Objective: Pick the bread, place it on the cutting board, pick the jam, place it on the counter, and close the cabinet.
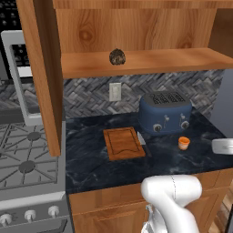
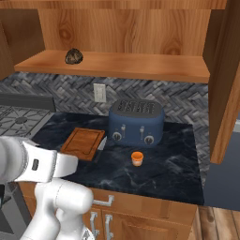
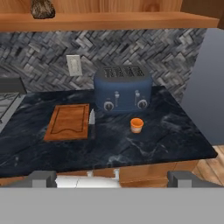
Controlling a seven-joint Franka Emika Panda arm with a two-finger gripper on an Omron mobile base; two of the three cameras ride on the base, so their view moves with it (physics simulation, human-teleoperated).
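Observation:
The bread (image 1: 117,57) (image 2: 73,56) (image 3: 42,8), a dark mottled lump, lies on the inner shelf of the cabinet (image 1: 150,61) (image 2: 140,65), whose doors stand open. The reddish cutting board (image 1: 123,142) (image 2: 83,143) (image 3: 68,121) lies bare on the dark counter (image 1: 91,164) (image 2: 164,173) (image 3: 153,144). The small orange jam (image 1: 183,143) (image 2: 137,158) (image 3: 137,125) stands on the counter in front of the toaster. My gripper (image 3: 113,178) hangs back before the counter's front edge, open, with nothing between its widely spread fingertips (image 3: 41,177).
A blue toaster (image 1: 164,113) (image 2: 137,123) (image 3: 123,88) stands at the back wall. A knife (image 1: 142,139) (image 3: 91,118) lies along the board's right side. The open cabinet doors (image 1: 41,68) (image 2: 225,84) jut out on both sides. A gas stove (image 1: 22,159) lies left.

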